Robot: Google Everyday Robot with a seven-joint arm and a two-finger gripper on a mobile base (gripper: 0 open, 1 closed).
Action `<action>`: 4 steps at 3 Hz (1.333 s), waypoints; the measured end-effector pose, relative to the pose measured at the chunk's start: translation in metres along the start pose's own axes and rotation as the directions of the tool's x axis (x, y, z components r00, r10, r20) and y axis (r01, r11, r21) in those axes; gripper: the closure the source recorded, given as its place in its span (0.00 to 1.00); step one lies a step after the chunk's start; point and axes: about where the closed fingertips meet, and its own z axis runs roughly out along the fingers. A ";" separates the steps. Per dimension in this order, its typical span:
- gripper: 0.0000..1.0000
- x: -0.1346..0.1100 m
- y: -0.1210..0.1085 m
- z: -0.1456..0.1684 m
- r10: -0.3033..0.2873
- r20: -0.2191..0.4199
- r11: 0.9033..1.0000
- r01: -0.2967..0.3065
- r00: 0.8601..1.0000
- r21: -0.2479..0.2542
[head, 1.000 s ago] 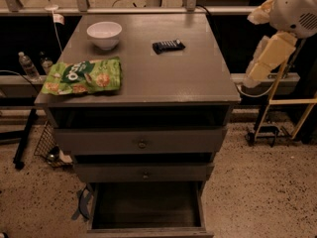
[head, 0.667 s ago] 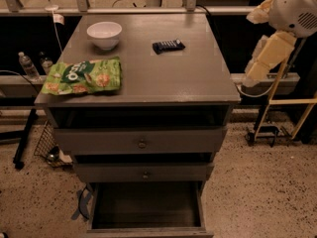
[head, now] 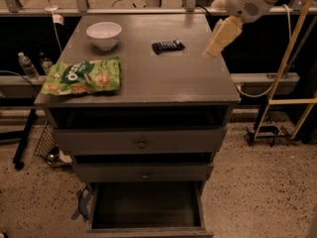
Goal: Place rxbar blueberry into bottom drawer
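The rxbar blueberry [head: 168, 45], a small dark bar with white lettering, lies flat on the grey cabinet top [head: 163, 81], toward the back and right of centre. My gripper [head: 221, 36], cream-coloured on a white arm, hangs over the top's right rear part. It is a hand's width to the right of the bar and not touching it. The bottom drawer [head: 146, 206] is pulled open at floor level, and its dark inside shows nothing in it. The two knobbed drawers above it are shut.
A large green chip bag [head: 84, 76] lies on the left of the top and a white bowl [head: 104, 34] behind it. Water bottles [head: 27, 66] stand at the left, a wire basket [head: 47, 145] on the floor, and a wooden frame [head: 292, 48] at the right.
My gripper has moved left, from beside the cabinet's right edge to over its top, closer to the bar. Nothing on the cabinet has moved.
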 end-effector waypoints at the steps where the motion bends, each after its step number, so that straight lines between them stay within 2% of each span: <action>1: 0.00 -0.017 -0.037 0.040 0.056 0.044 0.998 -0.058 0.997 0.039; 2: 0.00 -0.039 -0.064 0.070 0.126 0.050 0.985 -0.131 0.991 0.115; 3: 0.00 -0.048 -0.064 0.117 0.192 0.026 0.975 -0.193 0.981 0.110; 4: 0.00 -0.048 -0.064 0.118 0.192 0.026 0.975 -0.193 0.981 0.109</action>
